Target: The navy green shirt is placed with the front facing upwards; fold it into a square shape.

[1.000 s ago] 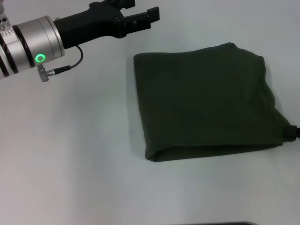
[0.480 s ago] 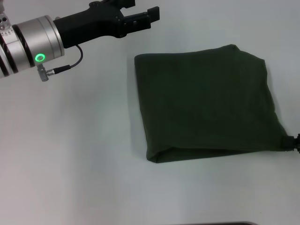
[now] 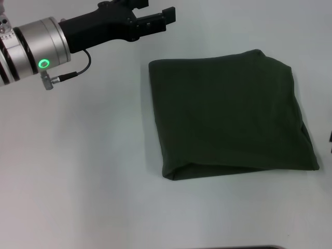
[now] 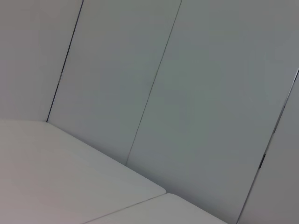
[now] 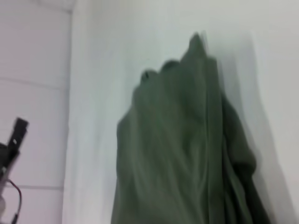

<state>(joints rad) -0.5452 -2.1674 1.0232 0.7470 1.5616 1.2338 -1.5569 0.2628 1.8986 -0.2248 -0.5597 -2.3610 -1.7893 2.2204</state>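
Observation:
The navy green shirt (image 3: pixel 228 116) lies folded into a rough square right of the table's centre, plain green side up, with its folded edge toward me. No lettering shows. In the right wrist view the shirt (image 5: pixel 187 154) fills the middle, seen edge-on with its layers stacked. My left gripper (image 3: pixel 155 9) hovers open and empty above the table, beyond the shirt's far left corner and apart from it. Only a dark sliver of my right gripper (image 3: pixel 330 136) shows at the right edge, just off the shirt's near right corner.
The white table (image 3: pixel 78 171) stretches bare to the left of and in front of the shirt. The left wrist view shows only the table's far edge (image 4: pixel 117 205) and grey wall panels (image 4: pixel 187 93). The left arm (image 5: pixel 11 140) appears far off in the right wrist view.
The right gripper has let go of the shirt's near right corner and drawn away to the right, almost out of the head view. That corner now lies flat. The left arm has not moved.

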